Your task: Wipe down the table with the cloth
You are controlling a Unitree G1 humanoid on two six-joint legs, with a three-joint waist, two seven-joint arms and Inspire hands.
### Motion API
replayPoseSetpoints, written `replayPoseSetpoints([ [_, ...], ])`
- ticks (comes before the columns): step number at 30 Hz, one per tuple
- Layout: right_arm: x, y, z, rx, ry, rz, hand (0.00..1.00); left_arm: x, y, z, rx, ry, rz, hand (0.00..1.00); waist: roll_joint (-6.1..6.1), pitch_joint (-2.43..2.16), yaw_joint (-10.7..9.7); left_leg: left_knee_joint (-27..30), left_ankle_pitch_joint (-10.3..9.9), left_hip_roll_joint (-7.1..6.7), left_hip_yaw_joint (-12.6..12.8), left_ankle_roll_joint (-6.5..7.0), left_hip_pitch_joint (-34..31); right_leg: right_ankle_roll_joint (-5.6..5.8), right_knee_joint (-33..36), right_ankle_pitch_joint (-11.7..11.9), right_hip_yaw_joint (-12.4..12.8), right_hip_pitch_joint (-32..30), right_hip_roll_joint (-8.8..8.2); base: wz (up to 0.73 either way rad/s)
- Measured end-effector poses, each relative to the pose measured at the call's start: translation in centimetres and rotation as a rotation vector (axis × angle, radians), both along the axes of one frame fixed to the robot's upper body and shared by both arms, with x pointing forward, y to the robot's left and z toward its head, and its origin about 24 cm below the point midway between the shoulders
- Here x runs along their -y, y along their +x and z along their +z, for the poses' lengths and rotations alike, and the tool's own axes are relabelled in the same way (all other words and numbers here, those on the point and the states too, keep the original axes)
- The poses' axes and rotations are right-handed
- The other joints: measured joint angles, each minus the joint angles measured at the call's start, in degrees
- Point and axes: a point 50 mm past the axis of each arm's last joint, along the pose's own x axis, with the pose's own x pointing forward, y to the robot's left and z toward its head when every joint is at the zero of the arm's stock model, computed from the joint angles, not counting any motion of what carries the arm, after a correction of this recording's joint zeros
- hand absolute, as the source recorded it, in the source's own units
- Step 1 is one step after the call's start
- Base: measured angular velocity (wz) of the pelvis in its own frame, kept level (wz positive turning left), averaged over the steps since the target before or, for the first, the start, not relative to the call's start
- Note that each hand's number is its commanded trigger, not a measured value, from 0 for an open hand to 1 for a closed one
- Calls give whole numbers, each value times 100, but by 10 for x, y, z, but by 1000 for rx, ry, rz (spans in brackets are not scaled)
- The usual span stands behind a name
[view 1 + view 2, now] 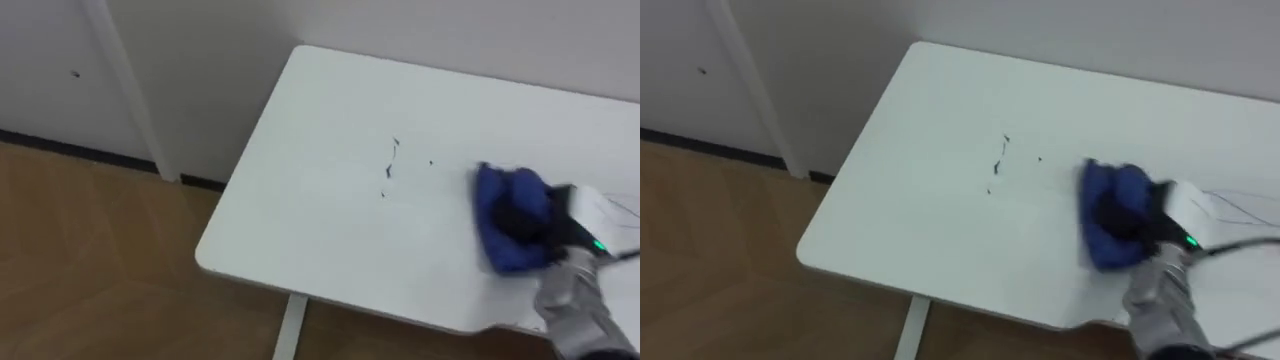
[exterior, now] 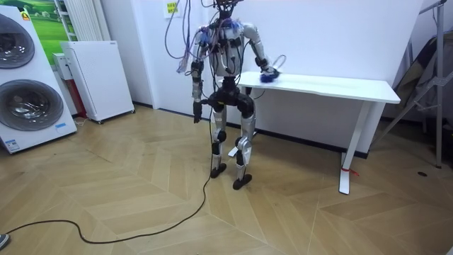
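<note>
The dark fingers [image 1: 520, 218] of the right hand [image 1: 560, 222] are curled into a bunched blue cloth [image 1: 492, 195], grasping it and pressing it down on the top of a white table [image 1: 330, 230]. The cloth bulges round the fingers on every side but the wrist's. The right forearm runs away from the hand toward 5 o'clock and leaves the eye view at its lower right corner.

A few small dark marks [image 1: 386, 170] lie on the table, near the cloth but apart from it. The cloth sits at about 4 o'clock from them. The tabletop's rounded near corner lies toward 8 o'clock from the marks, and below it a white table leg [image 1: 291, 328] goes down to a wooden floor [image 1: 90, 260]. The table's far edge stands against a pale wall [image 1: 200, 70] at 12 o'clock.

In the room view the robot stands upright at the table's [image 2: 333, 86] end on the room view's left, its right arm stretched out over the top to the cloth [image 2: 269, 76]. Its left hand [image 2: 197, 113] hangs at its side, too small to tell how the fingers stand. Two stacked washing machines [image 2: 21, 78] stand at the room view's far left.
</note>
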Motion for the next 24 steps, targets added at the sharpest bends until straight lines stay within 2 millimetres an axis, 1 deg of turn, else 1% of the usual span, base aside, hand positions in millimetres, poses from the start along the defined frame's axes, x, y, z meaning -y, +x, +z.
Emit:
replayPoseSetpoints([
  [1, -19, 10, 7, 11, 1, 74, 100, 4, 5, -1, 6, -12, -20, 0, -12, 9, 108, -7, 12, 17, -3, -11, -14, -24, -1, -5, 8, -41, 20, 22],
  [3, -37, 19, 17, 22, -3, 158, 100, 7, 7, -1, 0, -21, -35, 0, -23, 3, 290, -13, 14, 14, -29, -16, -40, -27, -28, -25, -38, -37, 21, 27],
  [4, -40, 24, 22, 35, -10, 184, 100, 7, 6, -2, -9, -20, -33, 0, -39, -1, 304, -37, 20, -20, -104, -18, -66, -16, -25, -55, -66, -32, 0, 38],
  [5, -40, 25, 23, 36, -17, 186, 100, 7, 5, -2, -11, -20, -31, 0, -45, -3, 315, -49, 24, -32, -107, -14, -65, -6, -8, -76, -91, -32, -17, 38],
  [6, -36, 25, 22, 31, -20, 173, 100, 6, 1, -2, -22, -20, -27, 0, -49, -6, 318, -42, 27, -53, -106, -9, -64, 14, 28, -90, -109, -20, -47, 26],
  [8, -24, 19, 13, 5, -23, 130, 100, 6, -1, -2, -26, -20, -23, 0, -47, -3, 242, 41, 23, -72, -101, -4, -92, 19, 158, -93, -173, -34, -91, 29],
  [9, -10, 6, -3, -33, -6, 82, 100, 4, -1, -1, -27, -19, -22, 0, -36, 3, 170, 152, 0, -74, -30, 32, -96, 34, 352, -102, -164, -52, -164, 32],
  [10, -1, -6, -12, -26, 32, 42, 100, 2, -2, -1, -28, -16, -19, 0, -27, 5, 61, 285, -48, -63, 189, 109, -89, 144, 659, -172, -73, -145, -230, 20],
  [11, 5, -11, -16, -25, 46, 21, 100, 1, -2, 0, -25, -13, -12, 0, -37, 2, 35, 340, -66, -33, 354, 138, -79, 197, 872, -215, 7, -221, -278, -7],
  [12, 15, -22, -23, -20, 74, -25, 100, -3, 0, 1, -9, -6, 8, 0, -33, 4, -8, 475, -117, 33, 585, 212, -72, 230, 1185, -245, 99, -347, -336, -47],
  [13, 21, -31, -28, -15, 95, -65, 100, -9, 1, 3, 11, 8, 36, 0, -13, 9, -23, 539, -174, 61, 785, 291, -32, 234, 1390, -247, 136, -447, -389, -61],
  [14, 24, -35, -31, -13, 98, -82, 100, -13, 2, 4, 20, 17, 53, 0, -30, -1, -35, 549, -212, 76, 819, 318, 9, 246, 1452, -253, 123, -475, -421, -86],
  [15, 34, -42, -34, -11, 103, -126, 100, -21, 2, 6, 33, 41, 72, 0, 5, -8, -50, 645, -349, 125, 854, 348, 22, 290, 1558, -274, 16, -544, -471, -94],
  [16, 47, -48, -35, -8, 95, -175, 100, -28, 6, 8, 57, 59, 82, 0, 112, -45, -58, 758, -604, 254, 859, 357, -58, 376, 1854, -328, -121, -666, -536, -85],
  [17, 55, -52, -35, -6, 92, -204, 100, -31, 10, 10, 70, 66, 83, 0, 144, -53, -70, 884, -741, 282, 872, 355, -111, 420, 2038, -382, -187, -751, -669, -52],
  [18, 71, -62, -40, -16, 92, -286, 100, -38, 21, 13, 102, 86, 74, 0, 172, -83, -132, 1181, -898, 349, 925, 372, -211, 525, 2361, -461, -260, -843, -1062, -24],
  [19, 79, -67, -44, -26, 101, -353, 100, -43, 28, 17, 135, 108, 66, 0, 172, -100, -151, 1312, -991, 454, 1001, 343, -228, 536, 2434, -462, -227, -836, -1382, -24],
  [20, 81, -69, -45, -34, 96, -370, 100, -45, 31, 18, 150, 116, 62, 0, 173, -100, -168, 1361, -1022, 510, 1003, 316, -240, 545, 2382, -451, -171, -846, -1480, -31],
  [21, 82, -71, -47, -40, 88, -384, 100, -50, 37, 22, 172, 135, 48, 0, 173, -100, -208, 1445, -1068, 633, 966, 239, -307, 546, 2215, -411, -74, -880, -1593, -32],
  [22, 81, -70, -47, -36, 91, -383, 100, -53, 44, 25, 191, 141, 38, 0, 147, -113, -210, 1533, -1078, 768, 939, 166, -431, 550, 1962, -322, 5, -946, -1653, -25],
  [23, 79, -69, -46, -31, 94, -378, 100, -53, 49, 25, 201, 142, 37, 0, 128, -119, -209, 1569, -1073, 804, 869, 134, -489, 579, 1812, -246, 12, -962, -1679, -13],
  [24, 74, -66, -45, -27, 102, -366, 100, -53, 57, 27, 219, 144, 32, 0, 44, -140, -209, 1583, -1025, 845, 732, 55, -557, 634, 1404, -75, 13, -917, -1705, 0],
])
